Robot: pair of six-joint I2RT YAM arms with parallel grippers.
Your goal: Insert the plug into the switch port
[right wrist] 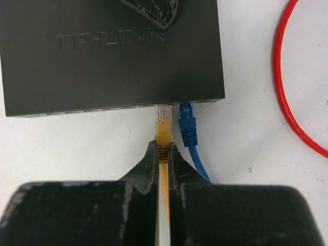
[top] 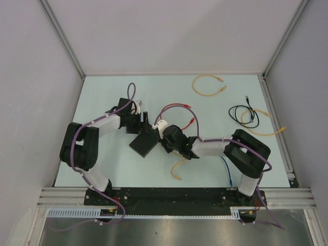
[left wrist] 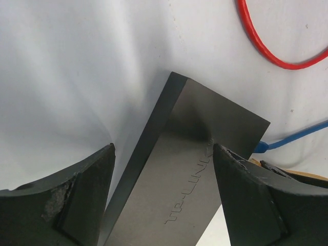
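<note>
Matte-black and flat, the switch [right wrist: 102, 61] is laid near the centre of the white table [top: 169, 87], between the two grippers. Raised lettering is moulded into its smooth top face. Its socket edge is turned toward the right gripper [right wrist: 164, 147], so that the plug [right wrist: 162, 114] can be driven straight in along the line of the fingers.

The right gripper is clamped tight on the ribbed yellow boot [right wrist: 163, 134] just behind the plug. The clear, squared tip of the plug is set at the mouth of a port. Whether it is seated cannot be told, since the sockets are hidden under the overhanging edge. A blue plug [right wrist: 187, 125] with a ridged boot is already lodged in the adjoining port, just beside the yellow one.

The left gripper [left wrist: 164, 149] is held with its jaws spread wide across the far end of the switch, one to each side. This placement is judged to be a brace, so that the housing is not slid away under the push. Firm contact there cannot be confirmed.

A glossy red cable [right wrist: 279, 87] is looped on the table beside the switch, apart from the insertion path.
</note>
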